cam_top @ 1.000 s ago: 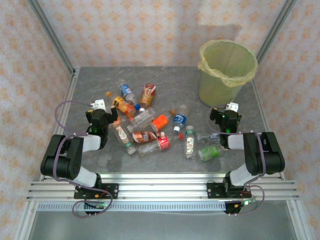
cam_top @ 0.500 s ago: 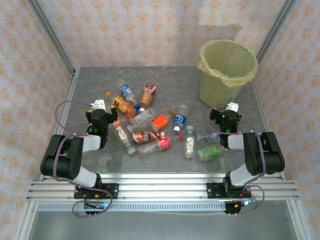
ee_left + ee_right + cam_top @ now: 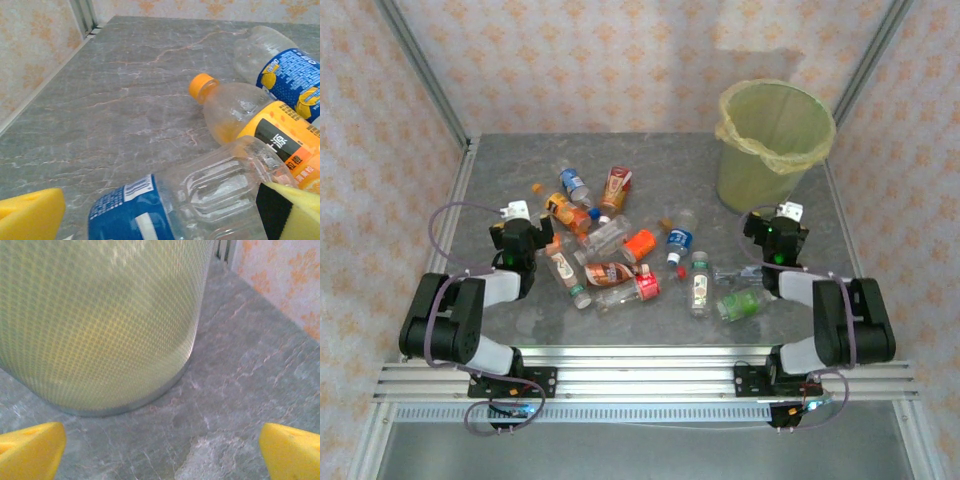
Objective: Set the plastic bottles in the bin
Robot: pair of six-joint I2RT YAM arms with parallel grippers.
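Observation:
Several plastic bottles [image 3: 620, 250] lie scattered across the middle of the grey table. My left gripper [image 3: 525, 232] sits at their left edge. In the left wrist view it [image 3: 160, 215] is open, and a clear bottle with a blue label [image 3: 190, 200] lies on its side between the yellow pads [image 3: 30, 215]. Beyond it lie an orange-capped bottle [image 3: 250, 120] and another blue-labelled bottle [image 3: 285, 65]. The yellow-green bin [image 3: 775, 140] stands at the back right. My right gripper [image 3: 778, 232] is just in front of the bin, open [image 3: 162, 450] over bare table, facing the bin's wall [image 3: 100, 320].
A green bottle [image 3: 740, 303] and a green-capped bottle [image 3: 700, 285] lie beside my right arm. The metal frame rail [image 3: 460, 190] edges the table on the left, and papered walls close it in on the left, back and right.
My right gripper has edged up and a little right. The left gripper and the bottles have stayed put.

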